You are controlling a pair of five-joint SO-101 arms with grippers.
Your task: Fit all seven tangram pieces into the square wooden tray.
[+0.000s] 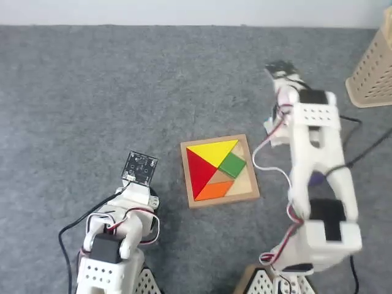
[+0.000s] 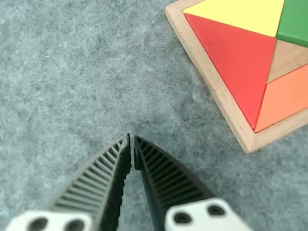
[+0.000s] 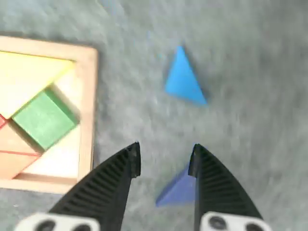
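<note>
1. Black ribbed left gripper (image 2: 132, 139): clenched, tips all but meeting, nothing between them. It hangs over the grey carpet (image 2: 72, 72), near a corner of the tray but apart from it.
2. Right gripper (image 3: 165, 147): released, jaws spread and empty, over the carpet beside the tray.
3. Darker blue piece (image 3: 177, 192): flat on the carpet outside the tray, partly hidden behind one right finger.
4. Square wooden tray (image 1: 186, 174): mid-table, between the two arms. Seated inside it are a red triangle (image 1: 197, 171), a yellow triangle (image 1: 214, 151), a green square (image 1: 233, 164) and an orange parallelogram (image 1: 214, 190). Bare wood shows along the side toward the right arm.
5. Blue triangle (image 3: 183, 82): flat on the carpet outside the tray, beyond the right gripper.
6. Beige perforated basket (image 1: 373, 67): far edge of the table.
</note>
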